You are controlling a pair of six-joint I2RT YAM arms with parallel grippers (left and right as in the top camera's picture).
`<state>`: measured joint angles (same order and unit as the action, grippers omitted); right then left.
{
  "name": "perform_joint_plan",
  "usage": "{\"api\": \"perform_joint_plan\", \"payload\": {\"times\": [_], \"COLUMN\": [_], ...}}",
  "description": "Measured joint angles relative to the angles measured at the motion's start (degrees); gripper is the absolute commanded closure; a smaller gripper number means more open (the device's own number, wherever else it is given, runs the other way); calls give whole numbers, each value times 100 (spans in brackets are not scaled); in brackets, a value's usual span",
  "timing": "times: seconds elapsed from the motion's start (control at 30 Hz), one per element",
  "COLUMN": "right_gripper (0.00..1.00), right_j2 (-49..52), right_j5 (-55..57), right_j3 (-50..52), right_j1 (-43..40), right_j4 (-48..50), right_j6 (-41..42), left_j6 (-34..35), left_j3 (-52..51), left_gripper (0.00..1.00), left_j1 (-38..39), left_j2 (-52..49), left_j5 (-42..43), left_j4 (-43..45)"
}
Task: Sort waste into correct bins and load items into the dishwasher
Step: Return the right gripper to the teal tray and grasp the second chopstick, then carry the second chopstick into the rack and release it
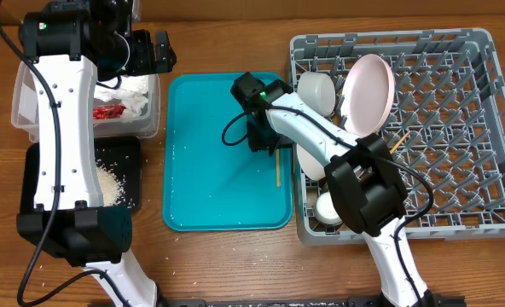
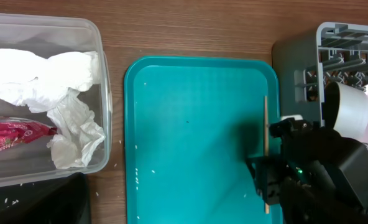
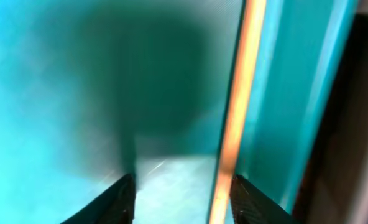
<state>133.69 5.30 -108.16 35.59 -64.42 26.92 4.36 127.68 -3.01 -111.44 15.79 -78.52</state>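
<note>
A thin wooden chopstick [image 1: 277,168] lies on the teal serving tray [image 1: 210,188] near its right rim. It also shows in the left wrist view [image 2: 265,134] and close up in the right wrist view [image 3: 237,118]. My right gripper [image 3: 187,199] is open and low over the tray, with the chopstick between its fingers, close to the right one. My left gripper [image 1: 156,51] hovers over the clear tub [image 1: 22,94], which holds the white napkin [image 2: 41,78] and the red wrapper [image 2: 13,137]. Its fingers are visible in its own view.
The black tray [image 1: 129,153] holds rice grains [image 1: 107,181]. The grey dish rack [image 1: 483,128] holds a pink plate [image 1: 369,89], white bowls [image 1: 316,89], a small cup [image 1: 327,209] and another chopstick [image 1: 398,141]. A few grains lie scattered on the teal tray.
</note>
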Motion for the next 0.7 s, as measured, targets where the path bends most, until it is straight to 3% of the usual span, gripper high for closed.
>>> {"api": "perform_joint_plan", "payload": {"times": [0.1, 0.13, 0.27, 0.43, 0.53, 0.7], "right_gripper": [90, 96, 96, 96, 96, 96], "right_j2": [24, 33, 66, 345, 472, 472], "right_j5": [-332, -428, -682, -804, -769, -588], "right_j3": [-9, -28, -125, -859, -1858, -4387], "right_j1": [-11, -22, -26, -26, -24, -37], "right_j4": [-22, -46, -181, -1080, -1827, -2938], "right_j6": [-31, -76, -24, -151, -284, -378], "left_j6": [0, 0, 0, 0, 0, 0], "left_j3": [0, 0, 0, 0, 0, 0], "left_gripper": [0, 0, 0, 0, 0, 0], "left_j1": [2, 2, 2, 2, 2, 0], "left_j2": [2, 2, 2, 2, 0, 2], "left_j5": [0, 0, 0, 0, 0, 0], "left_j4": [0, 2, 0, -2, -2, 0]}}
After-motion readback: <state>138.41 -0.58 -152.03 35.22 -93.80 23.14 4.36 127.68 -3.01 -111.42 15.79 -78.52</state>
